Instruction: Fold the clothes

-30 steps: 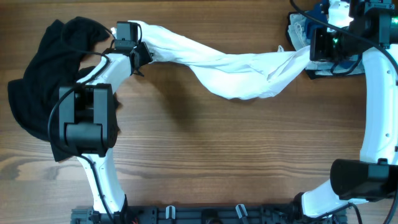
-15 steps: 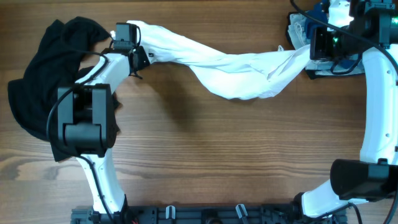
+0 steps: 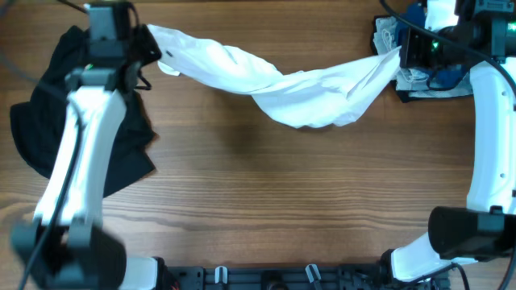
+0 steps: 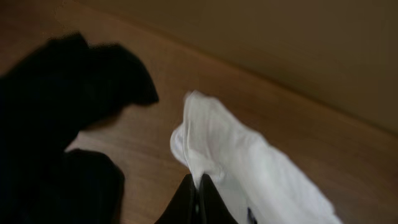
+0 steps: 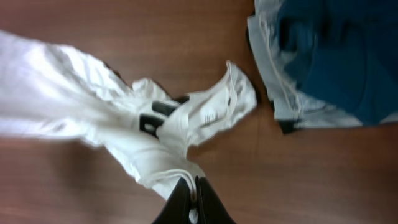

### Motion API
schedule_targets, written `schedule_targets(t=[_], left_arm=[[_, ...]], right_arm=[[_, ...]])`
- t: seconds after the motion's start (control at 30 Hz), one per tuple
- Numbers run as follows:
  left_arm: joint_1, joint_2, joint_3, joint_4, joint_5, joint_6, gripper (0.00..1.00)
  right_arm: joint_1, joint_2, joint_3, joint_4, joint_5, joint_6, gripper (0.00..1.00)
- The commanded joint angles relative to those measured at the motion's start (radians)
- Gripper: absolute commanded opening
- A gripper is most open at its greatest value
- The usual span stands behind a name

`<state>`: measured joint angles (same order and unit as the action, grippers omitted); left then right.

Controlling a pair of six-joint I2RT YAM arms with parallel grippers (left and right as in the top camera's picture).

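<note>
The white garment [image 3: 298,93] hangs stretched left to right, sagging and crumpled mid-span; black garment [image 3: 48,121] lies heaped at left; navy garment [image 5: 336,56] sits bunched on pale-denim garment [image 5: 273,84] at right.

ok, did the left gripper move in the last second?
Yes. The left gripper, shut on the large white fabric garment, shifted toward the table's far edge, nearer the crumpled black garment.
</note>
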<state>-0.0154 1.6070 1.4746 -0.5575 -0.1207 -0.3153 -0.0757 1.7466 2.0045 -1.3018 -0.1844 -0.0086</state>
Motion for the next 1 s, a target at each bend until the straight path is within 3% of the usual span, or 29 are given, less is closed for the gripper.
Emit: schedule_targets(t=[0.0,0.2,0.6,0.9,0.93,0.97], left_arm=[[0.005,-0.15,0.006,-0.002,-0.049,0.024,0.04],[0.007,-0.313,0.006,0.039,-0.144,0.024,0.04],[0.007,-0.49,0.01,0.226,-0.131,0.016,0.04],[0.006,-0.675,0.035,0.2,-0.108,0.023,0.04],[0.006,-0.685,0.035,0.182,-0.082,0.023,0.04],[0.006,-0.689,0.035,0.164,-0.058,0.023,0.04]], right_arm=[[-0.02,-0.097,0.0,0.039,-0.027,0.037,0.04],[-0.127,-0.206,0.032,0.071,-0.044,0.064,0.04],[-0.399,-0.381,0.172,0.114,-0.253,0.087,0.04],[-0.41,-0.452,0.298,0.097,-0.275,0.116,0.04],[-0.41,-0.453,0.298,0.085,-0.298,0.112,0.05],[-0.41,-0.452,0.298,0.068,-0.331,0.098,0.14]])
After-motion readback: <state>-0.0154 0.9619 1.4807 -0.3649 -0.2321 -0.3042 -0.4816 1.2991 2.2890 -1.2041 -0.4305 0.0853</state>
